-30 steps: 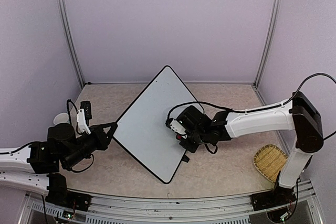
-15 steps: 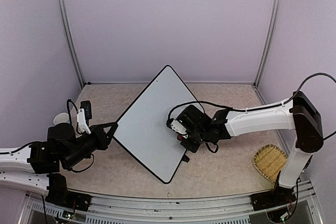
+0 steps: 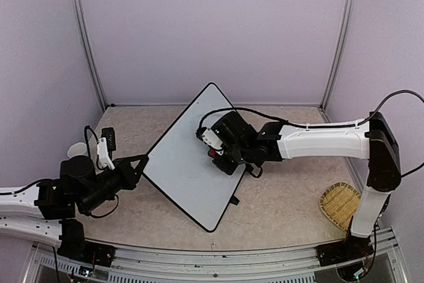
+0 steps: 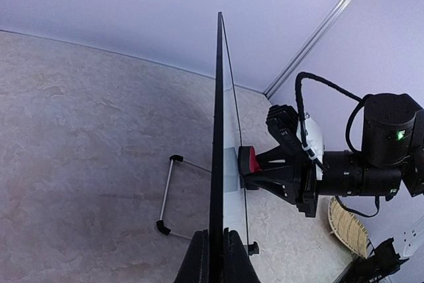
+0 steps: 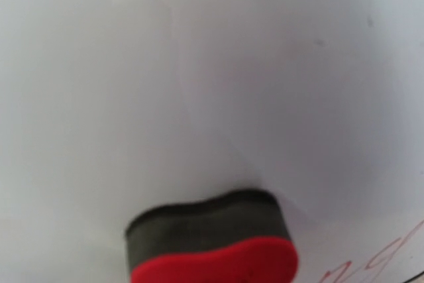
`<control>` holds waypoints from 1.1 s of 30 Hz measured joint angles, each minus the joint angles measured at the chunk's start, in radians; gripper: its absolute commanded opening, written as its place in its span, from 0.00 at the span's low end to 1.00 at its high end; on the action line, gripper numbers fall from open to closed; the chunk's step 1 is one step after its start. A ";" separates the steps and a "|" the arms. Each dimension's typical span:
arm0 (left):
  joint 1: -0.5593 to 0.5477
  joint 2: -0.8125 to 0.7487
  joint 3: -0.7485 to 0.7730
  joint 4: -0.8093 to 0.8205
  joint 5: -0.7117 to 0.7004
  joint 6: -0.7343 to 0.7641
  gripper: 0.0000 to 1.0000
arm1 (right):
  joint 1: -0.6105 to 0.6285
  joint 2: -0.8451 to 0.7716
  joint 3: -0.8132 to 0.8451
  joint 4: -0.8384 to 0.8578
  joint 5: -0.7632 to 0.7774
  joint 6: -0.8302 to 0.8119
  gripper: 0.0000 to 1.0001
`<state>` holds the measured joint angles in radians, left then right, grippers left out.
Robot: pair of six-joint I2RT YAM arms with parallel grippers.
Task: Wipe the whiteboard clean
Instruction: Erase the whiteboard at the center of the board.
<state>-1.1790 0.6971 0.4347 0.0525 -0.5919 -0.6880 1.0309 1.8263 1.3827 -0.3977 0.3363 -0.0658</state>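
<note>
The whiteboard (image 3: 179, 164) stands tilted on the table, with a thin black frame. In the left wrist view the whiteboard (image 4: 216, 111) is edge-on. My left gripper (image 3: 142, 163) is shut on the board's left corner, its fingertips (image 4: 215, 251) pinching the frame. My right gripper (image 3: 218, 150) is shut on a red and black eraser (image 3: 212, 153) and presses its black felt flat on the board's face. In the right wrist view the eraser (image 5: 212, 240) sits low on the white surface (image 5: 199, 64), with faint red pen marks (image 5: 371, 260) at the bottom right. My right fingers are hidden there.
A woven basket (image 3: 341, 205) lies at the right near the right arm's base. The board's wire stand (image 4: 165, 193) reaches out behind it, and a black foot (image 3: 233, 199) sits at its lower edge. A small black object (image 3: 108, 138) lies far left.
My right gripper has slid the eraser up and to the left across the board's face. The left gripper and the board have not moved.
</note>
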 measured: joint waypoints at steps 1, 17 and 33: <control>0.000 -0.001 0.000 0.000 0.000 0.000 0.00 | 0.000 0.000 -0.002 0.002 0.002 0.002 0.21; 0.000 -0.001 -0.002 0.005 0.001 0.000 0.00 | 0.000 -0.043 -0.270 0.030 0.047 0.064 0.21; 0.000 0.003 -0.002 0.014 0.003 0.000 0.00 | 0.000 -0.038 -0.286 -0.011 0.051 0.061 0.21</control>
<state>-1.1790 0.7002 0.4328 0.0662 -0.5892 -0.6876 1.0309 1.7885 1.0969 -0.4084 0.3878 -0.0044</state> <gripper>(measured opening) 0.057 0.211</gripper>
